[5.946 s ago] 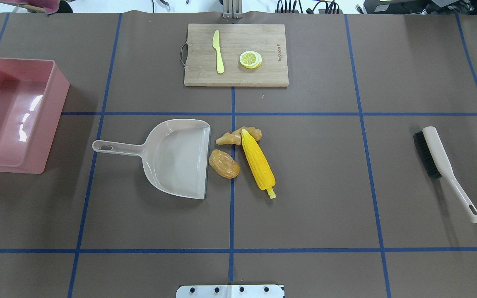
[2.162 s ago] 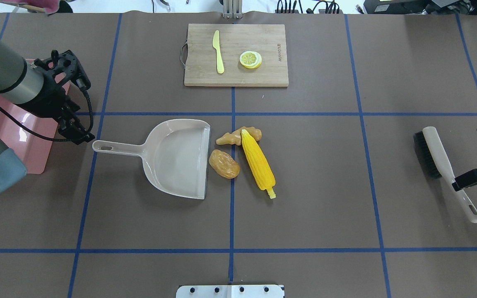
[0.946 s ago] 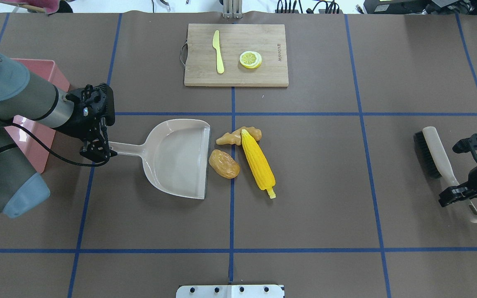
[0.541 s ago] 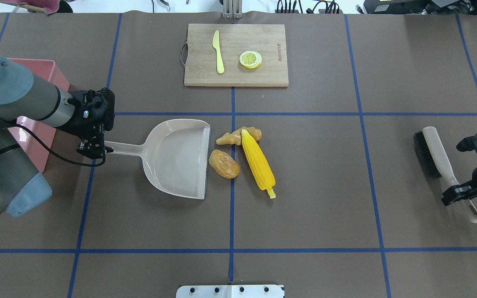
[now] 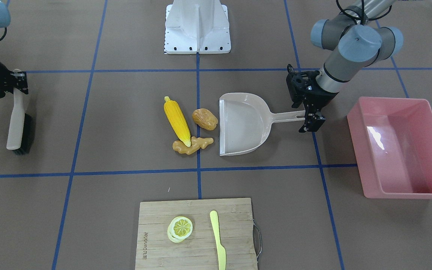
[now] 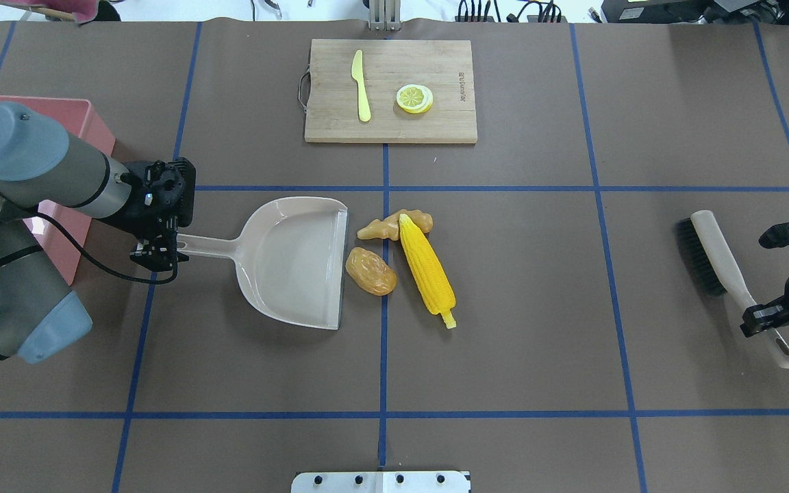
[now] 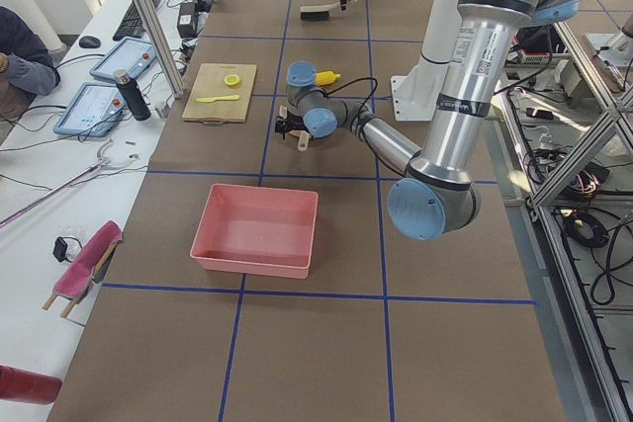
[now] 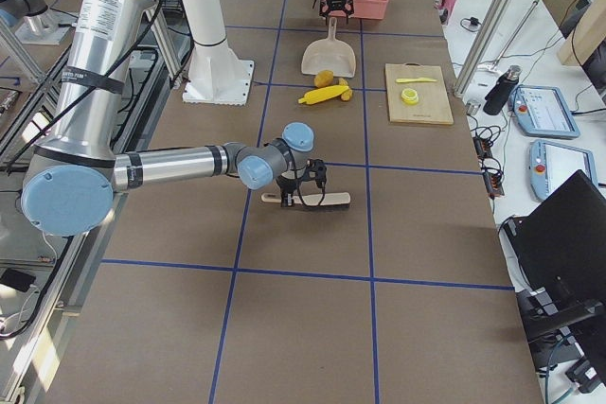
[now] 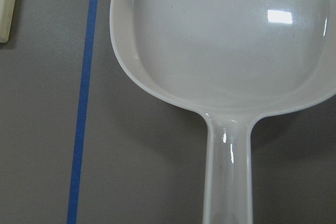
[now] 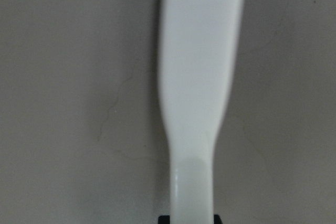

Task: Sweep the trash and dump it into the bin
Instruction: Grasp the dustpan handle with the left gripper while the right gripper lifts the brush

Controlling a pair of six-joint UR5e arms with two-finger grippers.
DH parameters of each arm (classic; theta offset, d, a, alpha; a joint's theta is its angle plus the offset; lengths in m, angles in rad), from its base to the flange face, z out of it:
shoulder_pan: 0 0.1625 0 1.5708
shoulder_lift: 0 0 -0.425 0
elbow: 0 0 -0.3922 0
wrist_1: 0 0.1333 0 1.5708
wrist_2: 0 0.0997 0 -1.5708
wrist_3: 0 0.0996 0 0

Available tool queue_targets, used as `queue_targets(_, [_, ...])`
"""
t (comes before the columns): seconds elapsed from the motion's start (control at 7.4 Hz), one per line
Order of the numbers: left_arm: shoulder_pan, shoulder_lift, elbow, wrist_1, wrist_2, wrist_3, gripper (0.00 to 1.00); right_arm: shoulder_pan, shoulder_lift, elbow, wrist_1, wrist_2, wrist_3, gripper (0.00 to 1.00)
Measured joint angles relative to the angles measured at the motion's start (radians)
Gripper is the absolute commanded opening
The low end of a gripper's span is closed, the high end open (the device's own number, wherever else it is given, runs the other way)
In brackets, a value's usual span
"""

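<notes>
The trash lies mid-table: a yellow corn cob [image 6: 426, 270], a brown potato chunk [image 6: 370, 271] and a tan ginger root [image 6: 384, 226], just off the open lip of the beige dustpan [image 6: 295, 260]. My left gripper [image 6: 160, 248] is open above the end of the dustpan's handle; the pan lies flat, and the left wrist view shows it [image 9: 220, 45] empty. The pink bin [image 6: 93, 120] stands at the far left, partly hidden by my left arm, and is empty in the front view [image 5: 388, 98]. My right gripper [image 6: 764, 320] is closing on the handle of the brush [image 6: 716, 250] at the far right.
A wooden cutting board [image 6: 435, 68] at the table's far side holds a pale yellow knife [image 6: 361, 85] and a lemon slice [image 6: 414, 98]. Blue tape lines cross the brown table cover. The robot's base plate [image 6: 381, 481] is at the near edge.
Both arms came in from the sides to the two handles. In the last half second the brush head has swung slightly left in the right gripper. The dustpan and trash have not moved.
</notes>
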Motion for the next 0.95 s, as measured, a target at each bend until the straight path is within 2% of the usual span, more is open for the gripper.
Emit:
queue_targets(0.54, [0.031,-0.005,0.034,-0.003,-0.002,-0.002,0.98,0.101,0.009,0.047,-0.023,0.059,-0.012,0.0])
queue_targets(0.81, [0.036,-0.008,0.046,-0.008,-0.004,-0.002,0.97,0.106,0.06,0.102,-0.098,0.072,-0.009,0.0])
queue_targets(0.95, [0.036,-0.009,0.05,-0.009,-0.012,-0.002,0.97,0.105,0.134,0.125,-0.184,0.072,-0.006,0.0])
